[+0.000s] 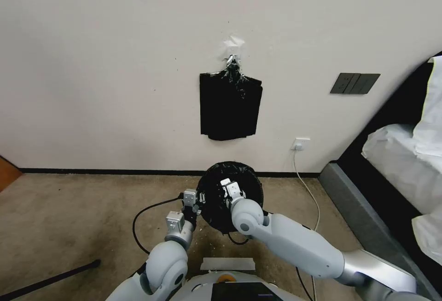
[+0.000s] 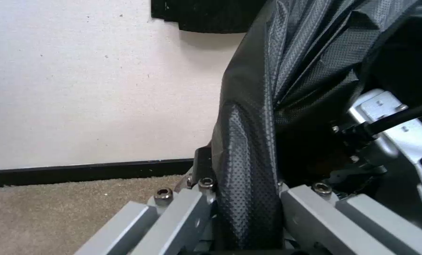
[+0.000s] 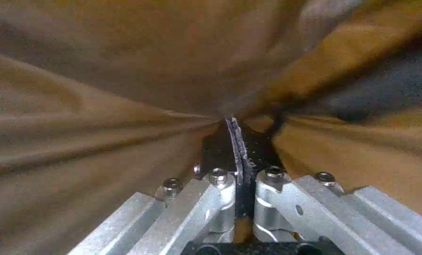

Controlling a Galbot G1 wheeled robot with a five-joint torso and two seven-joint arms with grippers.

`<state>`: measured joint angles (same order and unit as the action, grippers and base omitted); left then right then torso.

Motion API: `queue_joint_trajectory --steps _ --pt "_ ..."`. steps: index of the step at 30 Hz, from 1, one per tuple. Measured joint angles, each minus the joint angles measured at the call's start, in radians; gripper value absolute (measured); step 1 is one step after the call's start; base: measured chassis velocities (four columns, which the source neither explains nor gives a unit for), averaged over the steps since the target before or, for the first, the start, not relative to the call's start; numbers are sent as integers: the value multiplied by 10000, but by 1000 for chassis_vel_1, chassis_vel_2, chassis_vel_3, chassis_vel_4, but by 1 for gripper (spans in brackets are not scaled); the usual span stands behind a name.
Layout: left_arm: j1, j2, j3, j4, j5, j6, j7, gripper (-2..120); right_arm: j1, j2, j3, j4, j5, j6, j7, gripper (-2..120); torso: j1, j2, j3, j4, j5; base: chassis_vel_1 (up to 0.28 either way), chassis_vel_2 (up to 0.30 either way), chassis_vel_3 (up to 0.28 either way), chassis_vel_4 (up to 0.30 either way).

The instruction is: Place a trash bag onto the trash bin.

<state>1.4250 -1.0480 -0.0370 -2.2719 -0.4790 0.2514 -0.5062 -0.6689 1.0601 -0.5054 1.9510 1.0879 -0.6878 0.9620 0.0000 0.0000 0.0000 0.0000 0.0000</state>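
We see the thin, glossy black plastic trash bag (image 1: 232,197) spread as a round dark mouth on the carpeted floor (image 1: 69,213), close to the cream wall (image 1: 115,61) and just below the flat rectangular stack of black bags (image 1: 230,106) that hangs from a taped hook. The bag hides whatever it is draped over, so we cannot make out the trash bin itself.

Our left gripper (image 1: 197,199) sits at the near left edge of the bag's mouth. In the left wrist view its metal fingers (image 2: 187,212) stand on either side of a fold of textured black film (image 2: 249,170), with the film running between them; the tips are hidden by the plastic, so we cannot tell whether they press on it.

Our right gripper (image 1: 226,187) reaches into the middle of the opening from the near right. In the right wrist view this gripper (image 3: 239,166) has its jaws drawn together on a thin edge of the bag's film, which fans out from the pinch in taut creases all around the camera.

A white cable (image 1: 306,186) trails from a white wall socket (image 1: 300,143) down across the carpet, and a bed with white bedding (image 1: 400,153) stands along the right.
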Motion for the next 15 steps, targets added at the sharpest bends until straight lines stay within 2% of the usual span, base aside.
queue_joint_trajectory --steps 15 --pt "85 56 -73 -197 -278 16 -33 1 -95 53 100 -222 -22 28 -32 0 0 -1 0 0 0 0 0 0 0"
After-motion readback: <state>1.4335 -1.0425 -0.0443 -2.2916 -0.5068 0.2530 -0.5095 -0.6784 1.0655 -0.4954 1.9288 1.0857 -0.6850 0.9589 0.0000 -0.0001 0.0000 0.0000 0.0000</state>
